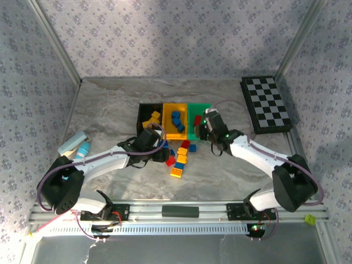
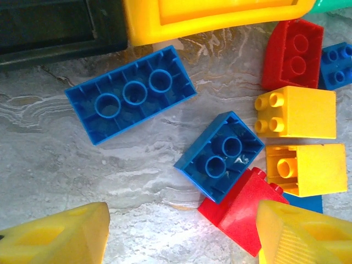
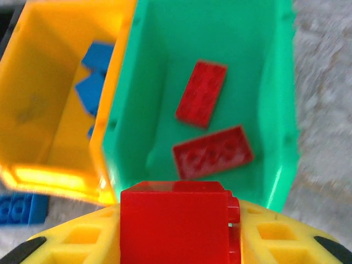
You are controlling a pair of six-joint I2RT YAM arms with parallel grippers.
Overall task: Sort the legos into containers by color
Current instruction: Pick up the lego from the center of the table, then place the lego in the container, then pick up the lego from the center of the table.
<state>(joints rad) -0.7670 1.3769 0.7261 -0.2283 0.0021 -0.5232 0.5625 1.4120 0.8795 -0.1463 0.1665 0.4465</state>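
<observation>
Red brick (image 3: 173,220) pinched in the right fingers (image 3: 280,236) sits over the green bin (image 3: 283,82), inside its near wall, left fingers (image 2: 60,236) open, empty.

We count three bins, a black bin (image 1: 141,116), a yellow bin (image 1: 175,136) and a green bin (image 1: 199,105), one checkered board (image 1: 267,104), and two red bricks (image 3: 201,92) inside the green bin.

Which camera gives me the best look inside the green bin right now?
Right wrist: it looks down into the green bin, where two red bricks lie flat. Top external shows the bin small from above, and the right gripper, holding a third red brick, covers part. Left wrist catches a corner of it at its top right.
</observation>
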